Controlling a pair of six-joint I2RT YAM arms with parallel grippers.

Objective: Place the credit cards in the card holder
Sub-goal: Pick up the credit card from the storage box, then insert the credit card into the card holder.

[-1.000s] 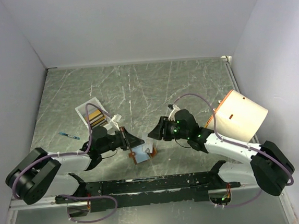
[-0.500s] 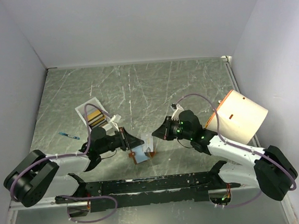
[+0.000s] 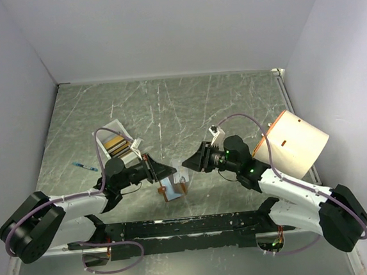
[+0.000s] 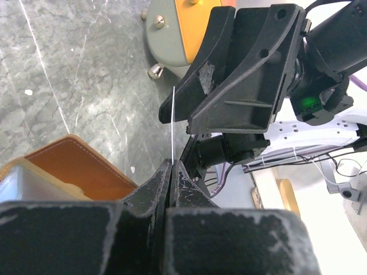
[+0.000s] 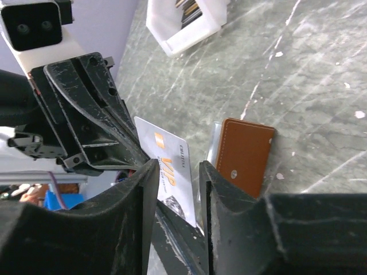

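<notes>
My left gripper [image 3: 167,172] [image 4: 172,163] is shut on a silver credit card [image 5: 172,166], which shows as a thin white edge [image 4: 173,123] in the left wrist view. It holds the card upright just above the card holder [image 3: 173,188] [image 5: 243,154] [image 4: 74,166], a brown wallet lying open on the table. My right gripper [image 3: 186,165] [image 5: 178,166] faces the card from the right. Its jaws stand open with nothing pinched, tips close to the card's far edge. More credit cards [image 3: 115,143] [image 5: 189,8], gold and dark, stand in the white tray [image 3: 103,133].
A large cream cylinder [image 3: 294,142] with an orange rim lies at the right, behind my right arm. A small blue pen [image 3: 84,166] lies at the left. The white tray [image 5: 183,23] sits behind my left arm.
My left gripper has lifted the card slightly above the wallet. My right gripper has risen slightly too; the wallet has stayed put.
</notes>
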